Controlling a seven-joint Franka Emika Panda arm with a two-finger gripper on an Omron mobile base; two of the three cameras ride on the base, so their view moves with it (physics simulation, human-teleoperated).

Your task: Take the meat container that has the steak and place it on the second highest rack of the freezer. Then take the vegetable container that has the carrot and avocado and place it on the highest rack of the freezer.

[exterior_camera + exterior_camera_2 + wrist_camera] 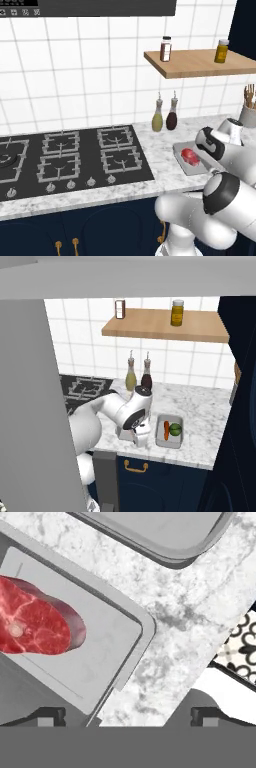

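Hovering low over the marble counter [200,406], the gripper [127,714] has its two dark fingertips spread wide apart, with nothing between them yet. From the hand camera, one fingertip sits over the near corner of the meat container [107,647] and the other is out over bare stone, so the tray's rim runs roughly between them. The steak [35,619] lies inside that grey tray, off to one side of the gripper's line, red and marbled, well clear of the rim being approached. From the left base camera the same tray [187,162] sits on the counter just right of the stove [70,160], partly hidden behind the arm's wrist.

The vegetable container [169,431] stands just beside it near the counter's front edge, with the carrot [166,429] and avocado [175,429] lying side by side in it, untouched.

By the look of things, this is the first step: reaching for the steak tray, grasp not yet made. The next move seems to call for a short descent so the fingers straddle the tray wall, then a firm close before lifting level, so the steak does not slide. A tall grey panel [30,406] at the left of the right base camera may be the freezer door, though I cannot be sure.
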